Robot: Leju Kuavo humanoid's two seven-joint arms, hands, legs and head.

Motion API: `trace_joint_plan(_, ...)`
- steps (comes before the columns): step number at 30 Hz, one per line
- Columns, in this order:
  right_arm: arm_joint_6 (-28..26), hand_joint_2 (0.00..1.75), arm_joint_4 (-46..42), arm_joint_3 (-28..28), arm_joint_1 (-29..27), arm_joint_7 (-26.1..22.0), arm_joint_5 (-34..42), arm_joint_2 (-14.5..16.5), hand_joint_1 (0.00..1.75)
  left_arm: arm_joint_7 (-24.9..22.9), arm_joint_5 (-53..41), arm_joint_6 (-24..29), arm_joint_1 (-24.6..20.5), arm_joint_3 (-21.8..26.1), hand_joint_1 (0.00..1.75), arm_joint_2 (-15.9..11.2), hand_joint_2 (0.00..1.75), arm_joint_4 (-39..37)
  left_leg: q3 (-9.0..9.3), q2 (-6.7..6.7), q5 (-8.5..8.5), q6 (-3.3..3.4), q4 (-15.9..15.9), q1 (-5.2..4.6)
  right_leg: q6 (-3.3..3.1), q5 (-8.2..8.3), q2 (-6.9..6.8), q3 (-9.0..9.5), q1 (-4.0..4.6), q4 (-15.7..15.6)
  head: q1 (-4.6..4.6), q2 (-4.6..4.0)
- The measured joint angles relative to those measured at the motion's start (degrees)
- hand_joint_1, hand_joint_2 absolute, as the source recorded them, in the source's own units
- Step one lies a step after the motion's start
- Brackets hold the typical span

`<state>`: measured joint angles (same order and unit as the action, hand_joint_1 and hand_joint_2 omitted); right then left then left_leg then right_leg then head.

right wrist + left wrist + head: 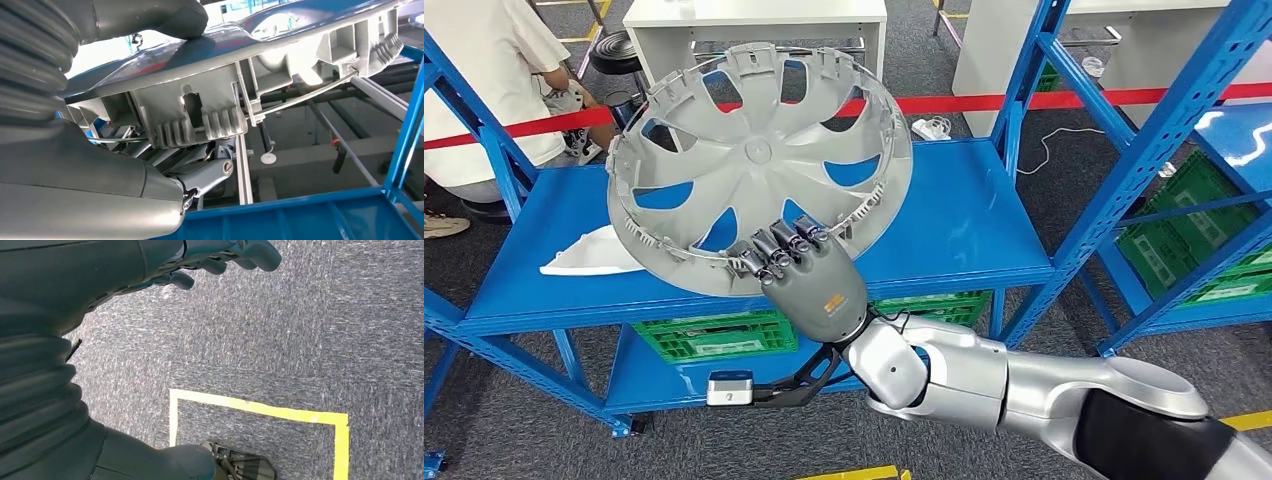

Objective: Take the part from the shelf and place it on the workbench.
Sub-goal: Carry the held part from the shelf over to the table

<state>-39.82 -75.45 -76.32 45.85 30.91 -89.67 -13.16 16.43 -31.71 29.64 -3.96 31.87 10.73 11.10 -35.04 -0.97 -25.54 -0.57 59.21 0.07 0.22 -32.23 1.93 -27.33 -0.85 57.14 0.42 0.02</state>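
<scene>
A large grey wheel cover (754, 165) with several spokes is lifted and tilted above the blue shelf (964, 225), its inner side facing me. My right hand (809, 275) grips its lower rim, fingers curled over the edge. In the right wrist view the thumb (170, 15) presses on one face of the wheel cover (280, 55) while the fingers (200, 172) clamp the ribbed rim from the other side. My left hand (220, 257) hangs over grey carpet with its fingers loosely apart and nothing in it.
A white flat part (589, 255) lies on the shelf's left end. Green crates (714, 335) sit on the lower level, more crates (1214, 235) in the blue rack at right. A person in white (489, 90) sits behind the shelf. Yellow floor tape (260, 412) marks the carpet.
</scene>
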Motion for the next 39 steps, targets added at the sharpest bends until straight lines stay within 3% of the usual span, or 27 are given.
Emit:
trace_joint_plan(4,0.02,1.75,-1.29,0.27,-0.46,-0.15,0.01,-0.07,1.75,0.05,-0.25,-0.01,0.04,0.19,0.0,-0.02,1.75,0.0,0.0,0.03,-0.15,0.41,0.08,-0.28,0.43,0.08,0.1,0.09,-0.26,-0.28,-0.01,0.0)
trace_joint_plan(7,0.01,1.75,-2.36,1.22,-0.99,-0.4,0.05,-0.3,1.75,0.09,-0.4,-0.06,0.0,0.28,0.0,-0.04,1.75,0.0,0.25,0.41,0.27,1.09,-0.6,0.03,0.9,-0.52,-0.29,-0.16,-0.24,0.5,0.06,0.0)
trace_joint_plan(9,0.0,1.75,-3.05,2.17,-1.43,-0.69,0.09,-0.51,1.75,0.16,-0.55,-0.14,0.0,0.28,0.0,-0.07,1.75,0.0,0.37,0.78,0.51,1.48,-1.1,0.28,1.0,-3.3,-1.03,-2.56,-0.15,5.36,0.26,0.0)
trace_joint_plan(11,-0.01,1.75,-3.57,3.07,-2.3,-1.1,0.06,-0.7,1.75,0.28,-0.8,-0.31,0.07,0.28,0.0,-0.09,1.75,-0.01,0.27,1.02,0.53,1.58,-1.09,0.29,1.11,-6.4,-1.27,-6.83,-0.13,13.19,0.41,0.0)
trace_joint_plan(12,0.0,1.75,-3.77,3.44,-2.86,-1.37,0.04,-0.79,1.75,0.37,-0.95,-0.4,0.11,0.28,0.0,-0.09,1.75,-0.01,0.24,1.12,0.52,1.57,-1.03,0.3,1.17,-6.73,-1.3,-8.44,-0.18,15.84,0.41,0.0)
trace_joint_plan(13,0.01,1.75,-3.99,3.8,-3.42,-1.81,0.03,-0.87,1.75,0.46,-1.1,-0.48,0.14,0.28,0.0,-0.09,1.75,-0.02,0.22,1.19,0.49,1.52,-0.92,0.34,1.22,-5.88,-1.36,-9.1,-0.26,16.45,0.42,0.0)
trace_joint_plan(14,0.01,1.75,-4.23,4.21,-3.97,-2.48,0.05,-0.92,1.75,0.56,-1.23,-0.53,0.14,0.28,0.0,-0.09,1.75,-0.02,0.2,1.24,0.45,1.42,-0.76,0.41,1.26,-3.97,-1.48,-8.59,-0.37,14.71,0.42,0.0)
trace_joint_plan(15,0.02,1.75,-4.49,4.73,-4.54,-3.34,0.09,-0.95,1.75,0.64,-1.34,-0.56,0.14,0.28,0.0,-0.09,1.75,-0.02,0.14,1.26,0.38,1.23,-0.52,0.5,1.33,-1.56,-1.66,-7.19,-0.51,11.22,0.42,0.0)
trace_joint_plan(17,0.02,1.75,-5.03,6.18,-5.82,-5.66,0.16,-0.93,1.75,0.74,-1.5,-0.6,0.13,0.28,0.0,-0.15,1.75,-0.02,-0.22,1.2,0.33,0.51,0.03,0.54,1.07,1.44,-1.89,-4.39,-0.44,4.83,0.43,0.0)
trace_joint_plan(18,0.02,1.75,-5.3,7.04,-6.44,-6.83,0.16,-0.91,1.75,0.76,-1.54,-0.62,0.15,0.28,0.0,-0.19,1.75,-0.02,-0.43,1.15,0.41,0.06,0.27,0.49,0.74,1.93,-1.88,-3.82,-0.35,3.23,0.44,0.0)
trace_joint_plan(22,0.03,1.75,-6.32,10.5,-8.76,-10.72,0.15,-0.5,1.75,0.76,-1.61,-0.66,0.28,0.28,0.0,-0.34,1.75,-0.03,-1.26,1.06,0.64,-1.71,0.66,0.62,-1.28,2.8,-1.63,-4.78,-0.19,2.8,0.42,0.0)
trace_joint_plan(24,0.05,1.75,-6.94,12.44,-10.03,-12.68,0.14,-0.04,1.75,0.76,-1.6,-0.66,0.29,0.29,0.0,-0.4,1.75,-0.04,-2.76,1.02,-2.58,-2.28,4.15,0.79,-2.2,3.63,-1.72,-5.53,-0.29,2.58,0.3,0.0)
trace_joint_plan(26,0.06,1.75,-7.49,14.36,-11.42,-14.74,0.11,0.53,1.75,0.81,-1.53,-0.66,0.3,0.33,0.0,-0.42,1.75,-0.05,-4.87,1.0,-7.14,-2.66,10.88,0.81,-2.54,4.37,-1.73,-6.51,-0.16,2.59,0.19,0.0)
trace_joint_plan(27,0.06,1.75,-7.75,15.39,-12.29,-16.17,0.08,0.82,1.75,0.86,-1.48,-0.65,0.3,0.35,0.0,-0.42,1.75,-0.06,-5.39,1.0,-8.4,-2.76,13.57,0.82,-2.58,4.74,-1.73,-7.01,-0.07,2.61,0.21,0.0)
trace_joint_plan(28,0.06,1.75,-8.04,16.54,-13.28,-17.89,0.07,1.16,1.75,0.91,-1.43,-0.63,0.31,0.4,0.0,-0.42,1.75,-0.07,-5.07,1.0,-8.62,-2.76,14.61,0.81,-2.58,5.11,-1.72,-7.5,0.01,2.63,0.2,0.0)
trace_joint_plan(29,0.06,1.75,-8.36,17.7,-14.33,-19.76,0.06,1.55,1.75,0.96,-1.39,-0.61,0.29,0.49,0.0,-0.42,1.75,-0.08,-3.73,1.0,-7.9,-2.66,13.61,0.8,-2.54,5.47,-1.7,-7.96,0.08,2.67,0.2,0.0)
trace_joint_plan(32,0.08,1.75,-9.52,21.27,-17.03,-24.73,0.08,3.03,1.75,1.0,-1.38,-0.57,0.09,0.74,0.0,-0.5,1.75,-0.07,3.51,0.79,-4.9,-1.79,3.07,0.55,-2.08,6.46,-1.57,-8.9,0.2,2.72,0.22,0.0)
trace_joint_plan(33,0.08,1.75,-9.91,22.58,-17.81,-26.15,0.09,3.6,1.75,1.0,-1.38,-0.56,0.02,0.78,0.0,-0.55,1.75,-0.05,4.97,0.69,-4.56,-1.52,0.58,0.35,-1.76,6.78,-1.59,-9.05,0.18,2.68,0.21,0.0)
trace_joint_plan(34,0.08,1.75,-10.26,23.79,-18.5,-27.3,0.08,4.12,1.75,0.98,-1.38,-0.56,-0.03,0.81,0.0,-0.58,1.75,-0.05,5.53,0.61,-4.58,-1.29,-0.66,0.13,-1.39,7.12,-1.64,-9.15,0.13,2.62,0.2,0.0)
trace_joint_plan(37,0.05,1.75,-11.17,26.52,-20.15,-29.76,0.03,5.36,1.75,1.0,-1.33,-0.54,0.04,0.93,0.0,-0.59,1.75,-0.07,4.98,0.83,-3.44,-0.27,-1.37,0.11,-0.27,7.64,-1.65,-9.38,0.11,2.42,0.13,0.0)
trace_joint_plan(39,0.06,1.75,-11.64,27.91,-21.22,-31.46,-0.02,5.99,1.75,1.19,-1.21,-0.53,-0.01,1.14,0.0,-0.56,1.75,-0.06,4.27,1.16,-2.23,0.6,-1.87,0.43,0.18,4.48,-1.64,-10.52,0.15,5.27,0.35,0.0)
